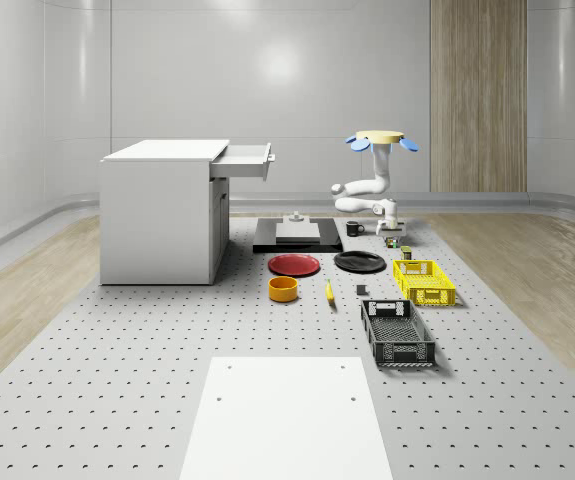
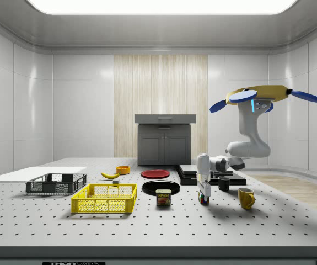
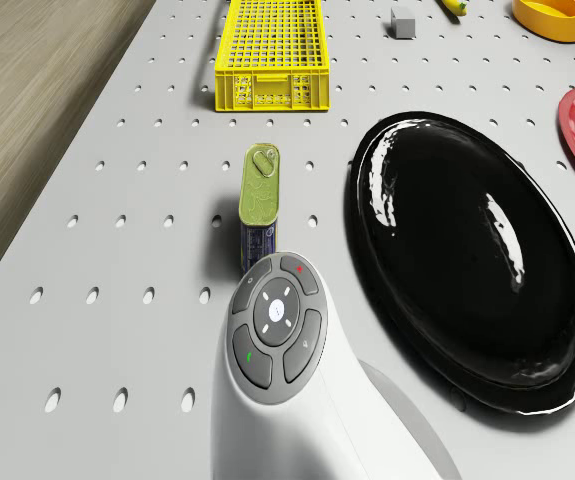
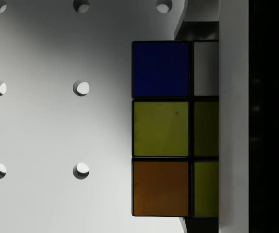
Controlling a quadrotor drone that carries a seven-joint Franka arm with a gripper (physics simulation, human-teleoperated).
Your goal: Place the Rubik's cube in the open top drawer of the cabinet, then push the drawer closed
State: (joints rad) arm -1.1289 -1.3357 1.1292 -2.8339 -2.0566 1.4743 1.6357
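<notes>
The Rubik's cube (image 2: 203, 200) sits on the perforated table beside a tin can (image 2: 163, 197). Up close in the wrist view, the cube (image 4: 161, 128) shows blue, yellow and orange squares, and a part of the gripper covers its far column. My gripper (image 2: 203, 193) points straight down and is right over the cube. The drone (image 1: 379, 137) hovers above the table's back right in the whole-scene view, with the arm bent down below it. The white cabinet (image 1: 162, 215) stands at the back left, well away from the gripper, and its top drawer (image 1: 247, 160) is pulled out.
Close to the cube are the black plate (image 3: 467, 260), the yellow crate (image 1: 424, 281), a dark mug (image 1: 354, 228) and a yellow mug (image 2: 246, 197). Between cube and cabinet lie a black slab (image 1: 297, 235), a red plate (image 1: 295, 264), an orange bowl (image 1: 283, 289) and a banana (image 1: 329, 291). A black crate (image 1: 397, 333) is nearer the front.
</notes>
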